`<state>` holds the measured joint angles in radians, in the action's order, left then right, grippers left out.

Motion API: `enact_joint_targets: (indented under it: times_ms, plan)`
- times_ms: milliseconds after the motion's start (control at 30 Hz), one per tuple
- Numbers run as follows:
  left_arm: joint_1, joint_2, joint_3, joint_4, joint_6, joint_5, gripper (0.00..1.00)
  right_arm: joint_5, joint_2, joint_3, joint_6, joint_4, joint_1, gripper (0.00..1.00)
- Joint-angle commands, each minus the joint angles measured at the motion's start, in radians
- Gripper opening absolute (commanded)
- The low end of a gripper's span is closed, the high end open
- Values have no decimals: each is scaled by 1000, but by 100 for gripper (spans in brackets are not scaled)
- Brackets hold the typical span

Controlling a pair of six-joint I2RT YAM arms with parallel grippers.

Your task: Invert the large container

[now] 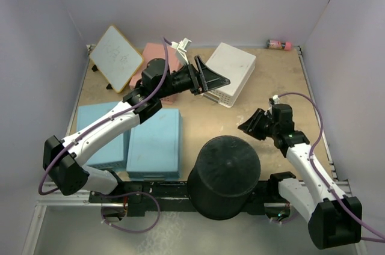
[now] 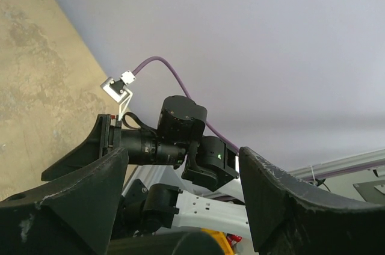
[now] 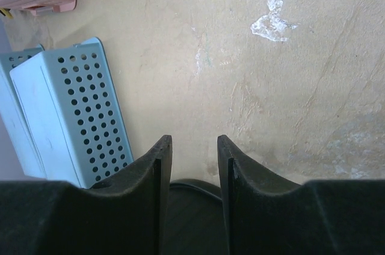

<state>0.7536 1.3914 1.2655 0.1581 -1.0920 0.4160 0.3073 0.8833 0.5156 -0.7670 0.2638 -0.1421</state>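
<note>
Walled in pale lilac, looking down on a tan table (image 1: pixel 283 86). Finding the large container (image 1: pixel 224 177) just near-left of the right gripper (image 1: pixel 252 124), apart from it, standing at the table's near edge with a closed flat face turned up. Seeing two blue baskets (image 1: pixel 155 141) lying side by side, nearer than and left of the left gripper (image 1: pixel 210 79). Spotting a white basket (image 1: pixel 234 68) just right of and beyond the left gripper, contact impossible to tell; a white board (image 1: pixel 116 56) propped at a tilt far to its left; a pink basket (image 1: pixel 157 55) partly hidden behind its wrist. Spreading the left fingers (image 2: pixel 78 195) wide, gripping nothing; holding the right fingers (image 3: pixel 157 165) a narrow gap apart, also gripping nothing. Noting a small pink bottle (image 1: pixel 280 44) well beyond the right gripper, by the far wall.
</note>
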Motion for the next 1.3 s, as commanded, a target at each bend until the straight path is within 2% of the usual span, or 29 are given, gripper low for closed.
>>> enact_joint_targets:
  times_ms: [0,267,433,533,633,800,1100,1267]
  plan:
    - [5,1,17,39,13,5,71,11,-9,13,19,-20,-1,40]
    - [5,-11,50,-111,121,-68,71,-56,-1,90,97,51,-1,59]
    - [6,-52,100,-365,283,-294,71,-151,29,193,170,123,-1,75]
    - [4,-85,104,-457,344,-390,71,-207,40,284,230,191,-1,78]
    - [4,-113,108,-522,399,-414,71,-214,33,361,297,228,-1,79]
    - [4,-176,103,-582,504,-321,71,-69,-6,464,375,238,-1,83]
    - [4,-271,99,-728,653,-117,71,383,-105,555,487,277,-1,88]
    - [4,-299,67,-746,667,-83,71,631,-155,505,501,282,-1,90]
